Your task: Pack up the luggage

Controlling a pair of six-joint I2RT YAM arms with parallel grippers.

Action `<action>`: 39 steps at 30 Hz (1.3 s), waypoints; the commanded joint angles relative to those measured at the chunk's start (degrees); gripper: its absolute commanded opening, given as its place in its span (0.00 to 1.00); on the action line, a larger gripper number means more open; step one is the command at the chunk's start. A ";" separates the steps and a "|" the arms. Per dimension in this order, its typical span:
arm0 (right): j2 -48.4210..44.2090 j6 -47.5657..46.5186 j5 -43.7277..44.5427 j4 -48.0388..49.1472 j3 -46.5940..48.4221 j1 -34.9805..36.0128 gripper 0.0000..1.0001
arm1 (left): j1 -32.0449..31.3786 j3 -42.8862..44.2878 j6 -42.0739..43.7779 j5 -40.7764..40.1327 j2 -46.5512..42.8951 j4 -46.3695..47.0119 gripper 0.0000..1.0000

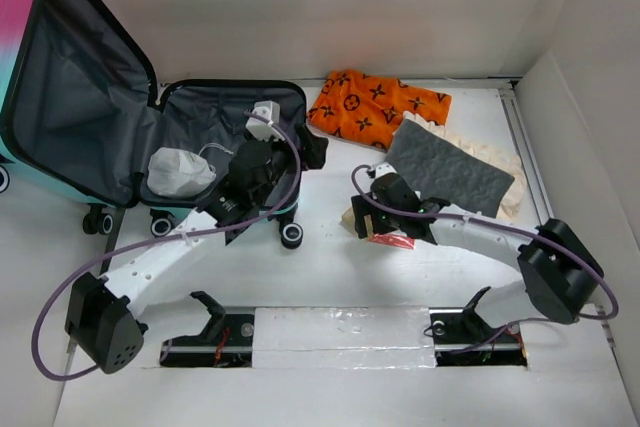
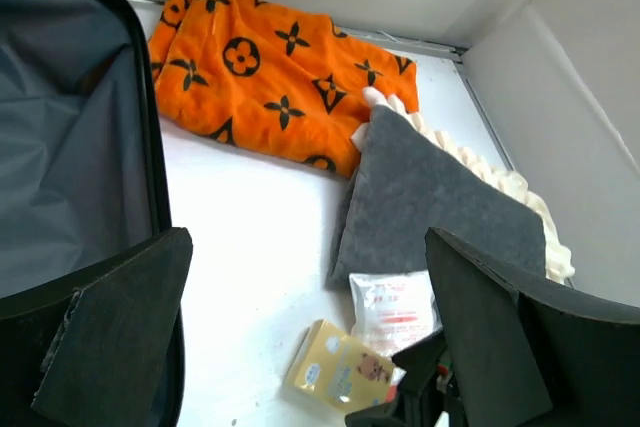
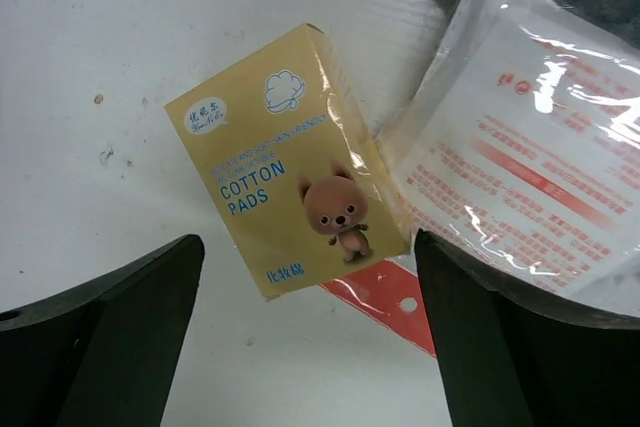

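From above, the luggage lies open at the desk's far left corner, lid propped up, a white pouch in its base; the left jaws hang over that base. The left wrist view shows the left jaws spread wide and empty, an orange cloth beyond. The right wrist view shows the right jaws wide apart, gripping nothing, straddling a cotton-pads pack. The hard shell is likely stiff, light, slick and apt to roll if pushed; the lid's black rim seems the surest hold.
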 commanded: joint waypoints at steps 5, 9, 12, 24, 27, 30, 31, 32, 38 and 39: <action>6.53 -0.77 6.25 0.69 5.16 1.88 0.93 | 0.47 -4.88 0.31 1.82 -10.40 4.98 1.00; 11.01 -0.77 6.95 -0.53 8.67 2.93 0.94 | 0.47 -7.33 -0.21 0.50 -14.88 5.75 1.00; 12.96 -0.77 6.43 -0.02 9.47 3.46 0.92 | 0.47 -7.96 -0.83 -0.37 -16.91 6.37 1.00; 7.25 0.98 7.58 -2.47 10.61 3.47 0.59 | 0.47 -8.83 -0.83 -1.43 -18.23 7.25 1.00; 2.51 -0.15 4.94 -4.58 14.11 3.99 0.62 | 0.47 -8.83 -0.83 -1.44 -19.98 7.87 1.00; 0.04 -1.48 -3.72 -0.47 18.33 3.99 0.62 | 0.47 -7.52 -0.83 -1.44 -21.74 7.08 1.00; 0.56 -2.09 -6.47 0.94 22.78 3.99 0.64 | 0.47 -7.52 -0.83 -1.44 -23.23 7.08 1.00; 3.44 -2.09 -9.19 2.00 25.87 3.99 0.64 | 0.47 -7.52 -0.83 -2.05 -23.94 7.77 1.00; 21.64 0.97 -23.63 6.93 53.01 4.52 0.99 | 0.47 -6.02 -0.83 -5.74 -26.49 4.61 1.00; 23.83 2.29 -24.85 6.93 54.37 3.82 0.99 | 0.47 -6.02 -0.22 -5.74 -26.49 3.66 1.00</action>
